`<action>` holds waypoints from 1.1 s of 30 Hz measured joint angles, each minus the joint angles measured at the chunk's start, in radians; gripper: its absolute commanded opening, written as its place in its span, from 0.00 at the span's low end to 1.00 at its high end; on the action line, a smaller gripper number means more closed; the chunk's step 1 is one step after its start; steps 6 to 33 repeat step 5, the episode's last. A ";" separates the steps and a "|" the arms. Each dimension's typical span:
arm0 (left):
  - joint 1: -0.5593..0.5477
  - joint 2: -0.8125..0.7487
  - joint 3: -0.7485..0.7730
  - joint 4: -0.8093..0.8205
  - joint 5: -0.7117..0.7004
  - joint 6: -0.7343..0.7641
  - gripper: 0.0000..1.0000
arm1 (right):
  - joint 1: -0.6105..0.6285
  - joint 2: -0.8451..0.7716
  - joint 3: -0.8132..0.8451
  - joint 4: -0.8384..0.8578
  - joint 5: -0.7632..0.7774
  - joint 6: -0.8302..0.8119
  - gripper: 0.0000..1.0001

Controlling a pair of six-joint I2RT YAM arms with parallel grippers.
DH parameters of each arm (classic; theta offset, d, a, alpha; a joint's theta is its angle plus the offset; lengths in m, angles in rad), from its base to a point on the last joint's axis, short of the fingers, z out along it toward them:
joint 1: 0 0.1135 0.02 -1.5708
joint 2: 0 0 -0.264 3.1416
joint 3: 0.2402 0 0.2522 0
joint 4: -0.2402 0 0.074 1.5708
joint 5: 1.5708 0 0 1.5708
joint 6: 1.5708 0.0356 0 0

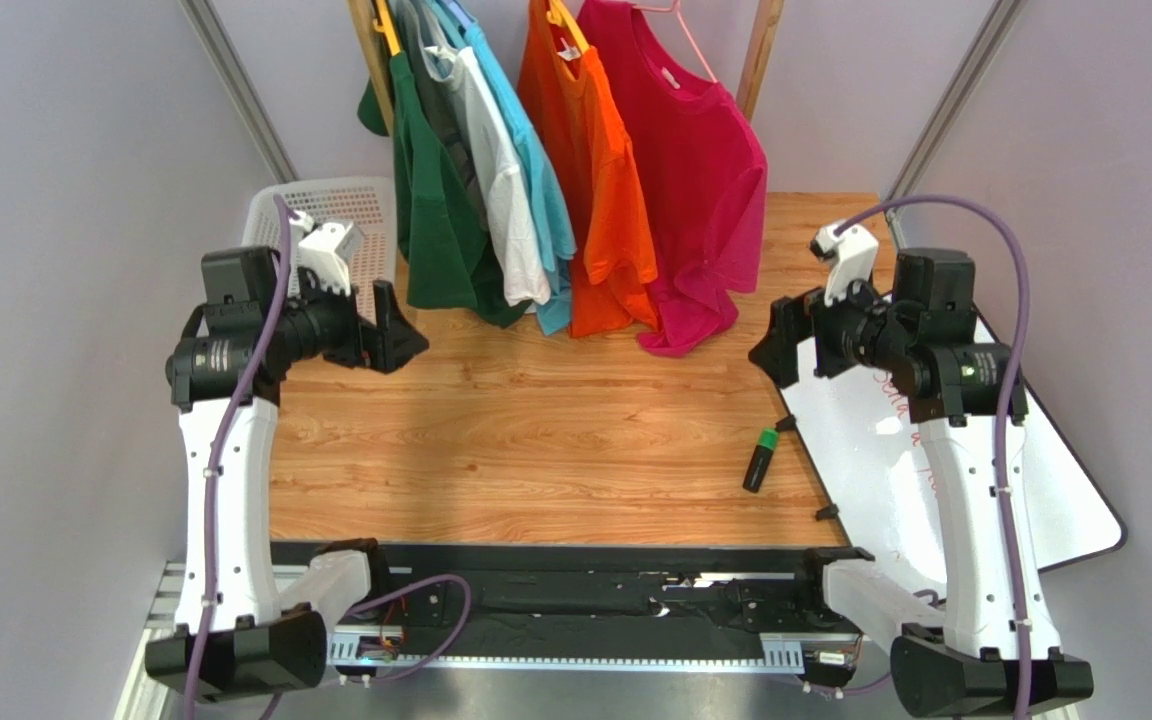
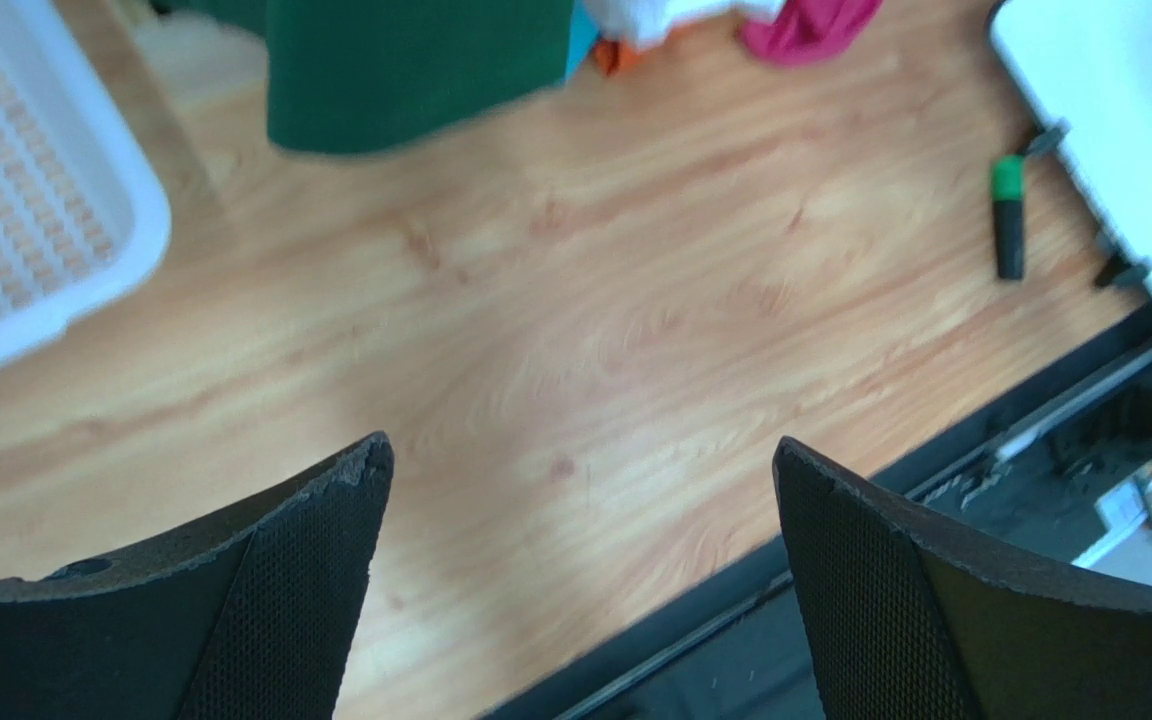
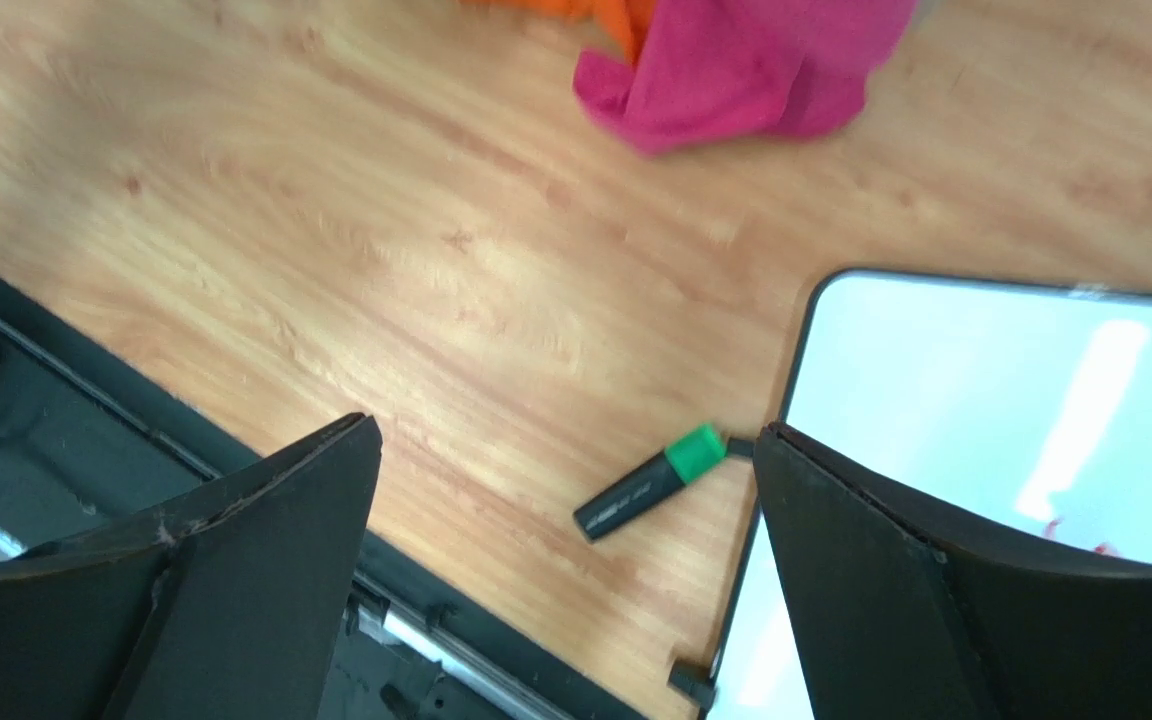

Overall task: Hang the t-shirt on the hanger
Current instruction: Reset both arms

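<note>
The tabletop is warm wood-grain laminate, smooth and a little glossy. A row of soft cloth shirts hangs across the upper middle of the overhead view. The t-shirt is the rightmost of them, hot pink and plain. It is draped over the hanger, a thin pale-pink wire whose sloping shoulder shows above the collar. The shirt hangs with loose folds, and its lower hem is bunched where it seems to meet the wood.

An orange shirt presses against its left side, and a dark green one hangs further left. At upper left sits a white plastic basket with lattice walls. At right lies a glossy whiteboard with a stubby black marker, green-capped, just beside its edge.

Both tools are spread wide, with nothing between their black, finely textured fingers. The left tool hangs above bare wood. The right tool hangs above the marker and the board's corner, clear of the shirt.
</note>
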 measured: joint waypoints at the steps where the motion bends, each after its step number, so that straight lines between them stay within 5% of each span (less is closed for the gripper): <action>1: 0.000 -0.029 -0.030 -0.014 -0.013 0.020 0.99 | 0.000 -0.016 -0.039 -0.010 0.001 -0.003 1.00; 5: -0.003 -0.156 -0.130 -0.085 -0.061 0.092 0.99 | 0.000 -0.072 -0.132 -0.038 0.002 -0.006 1.00; 33: -0.003 -0.156 -0.130 -0.085 -0.061 0.092 0.99 | 0.000 -0.072 -0.132 -0.038 0.002 -0.006 1.00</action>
